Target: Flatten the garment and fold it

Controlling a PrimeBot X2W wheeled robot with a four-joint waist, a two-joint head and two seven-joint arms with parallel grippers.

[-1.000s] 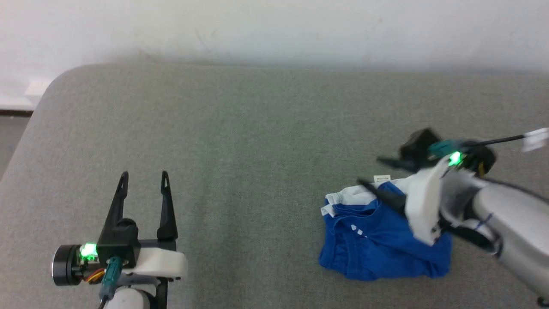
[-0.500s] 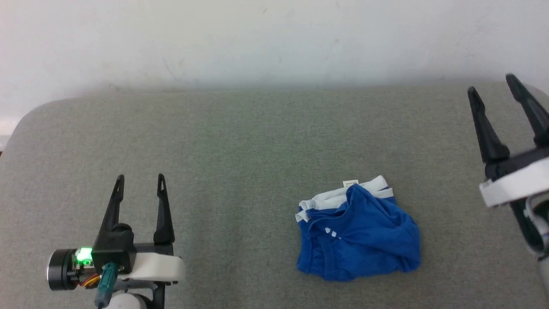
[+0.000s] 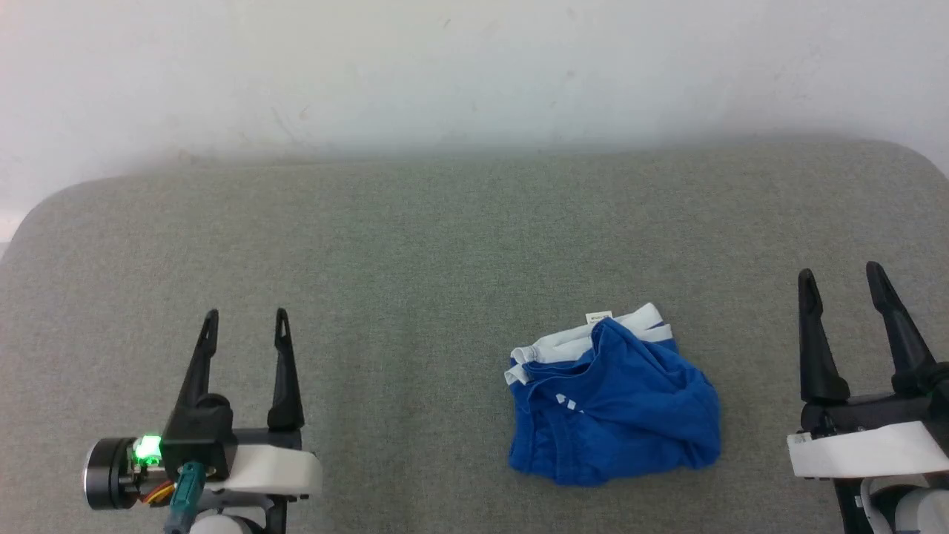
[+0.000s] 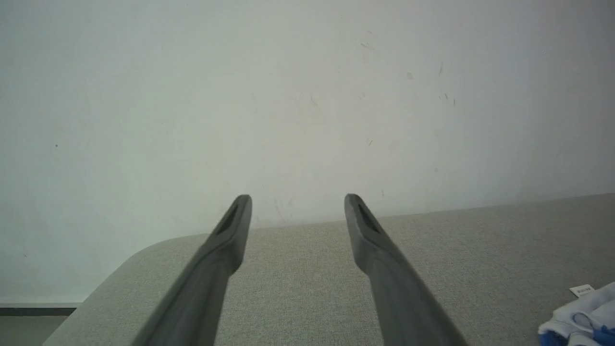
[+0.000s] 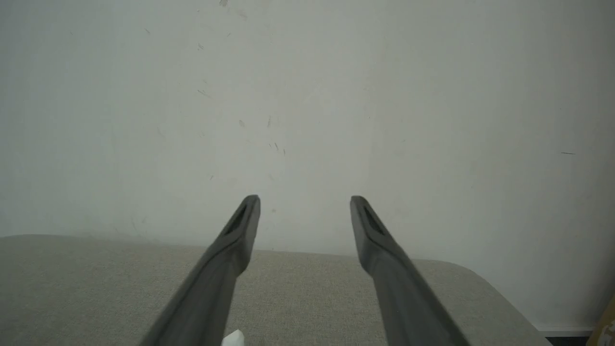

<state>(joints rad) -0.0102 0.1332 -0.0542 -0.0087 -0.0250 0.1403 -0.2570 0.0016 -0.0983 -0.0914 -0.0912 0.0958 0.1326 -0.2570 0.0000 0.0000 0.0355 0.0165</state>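
Note:
The garment [image 3: 619, 408], small royal-blue shorts with white stripes and a small white tag, lies crumpled in a heap on the grey surface, right of centre in the head view. A corner of the garment [image 4: 584, 319] with its tag peeks in at the lower right of the left wrist view. My left gripper [image 3: 245, 326] stands open at the lower left, far from the cloth, fingers apart and empty [image 4: 298, 199]. To the right of the heap my right gripper [image 3: 841, 278] is open and empty too [image 5: 305, 199], clear of the fabric.
The grey padded table [image 3: 415, 252] has rounded far corners and ends at a white wall [image 3: 474, 67]. Bare grey surface lies between the two grippers and beyond the garment. A strip of floor shows past the table's left edge [image 4: 29, 327].
My right gripper let go of the garment, swung away to the right and rose, open. The head camera shifted, so the shorts now sit nearer centre. The left gripper held still.

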